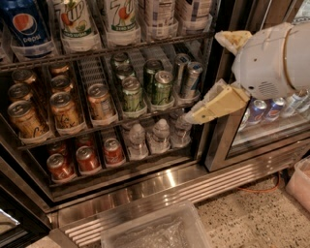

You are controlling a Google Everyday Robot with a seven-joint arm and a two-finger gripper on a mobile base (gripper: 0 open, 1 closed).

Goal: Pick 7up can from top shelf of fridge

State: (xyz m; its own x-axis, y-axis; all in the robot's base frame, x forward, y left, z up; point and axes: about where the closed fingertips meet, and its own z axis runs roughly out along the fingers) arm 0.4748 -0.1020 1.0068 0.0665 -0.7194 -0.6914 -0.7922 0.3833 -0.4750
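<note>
Two white 7up cans (74, 20) (121, 14) stand in clear trays on the top shelf (126, 47) of the open fridge (145, 181), at the top of the camera view, right of a blue Pepsi can (23, 24). Their lids are cut off by the frame. My gripper (203, 77) is at the right, in front of the fridge's door post, below and right of the 7up cans and apart from them. Its two cream fingers (218, 104) are spread wide with nothing between them.
The rack below holds gold cans (63, 109) and dark green cans (131, 92). Lower down are red cans (87, 157) and small water bottles (160, 135). A clear plastic bin (155, 230) sits on the floor in front. A closed glass door (271, 121) is at the right.
</note>
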